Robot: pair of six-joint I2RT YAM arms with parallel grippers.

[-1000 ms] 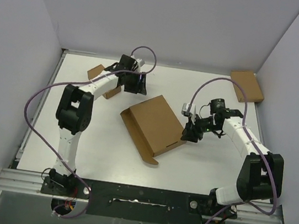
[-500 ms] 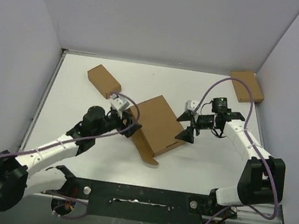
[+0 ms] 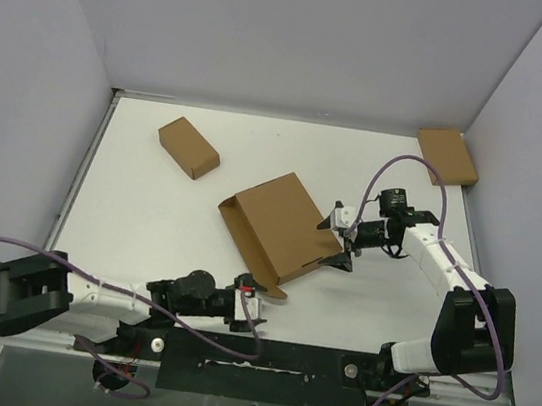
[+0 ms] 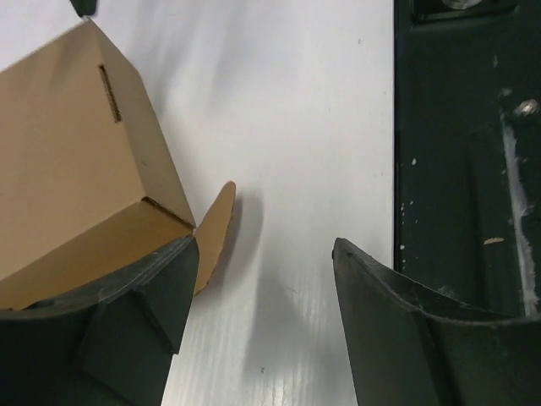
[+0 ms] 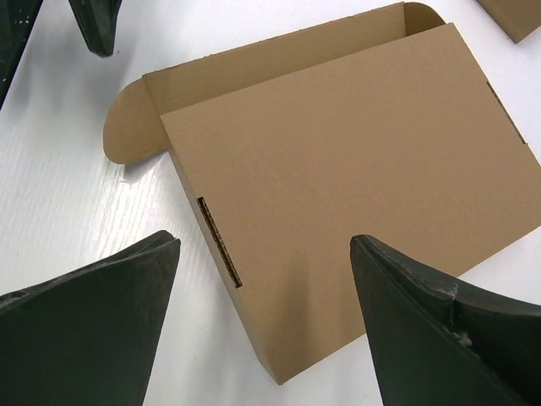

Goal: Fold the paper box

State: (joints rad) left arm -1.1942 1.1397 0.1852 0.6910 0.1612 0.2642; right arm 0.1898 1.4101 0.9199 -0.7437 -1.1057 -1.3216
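The paper box [image 3: 283, 227] lies half-folded in the middle of the white table, its lid panel down and a long flap with rounded tabs open along its left side. My right gripper [image 3: 334, 242] stands open at the box's right edge. In the right wrist view the box's near corner [image 5: 338, 152] lies under the gap between the fingers [image 5: 264, 244]. My left gripper [image 3: 256, 298] is low by the front rail, just short of the box's near tab. In the left wrist view it is open [image 4: 266, 254] over bare table, with the box [image 4: 76, 161] at upper left.
A small ready-made cardboard box [image 3: 188, 147] sits at the back left and another [image 3: 448, 155] in the back right corner. The black base rail [image 4: 456, 152] runs close beside my left gripper. Grey walls enclose the table on three sides.
My left arm has swung from the back left down to the front edge, near the box's tab. My right gripper has opened wide and stayed near the box's right edge.
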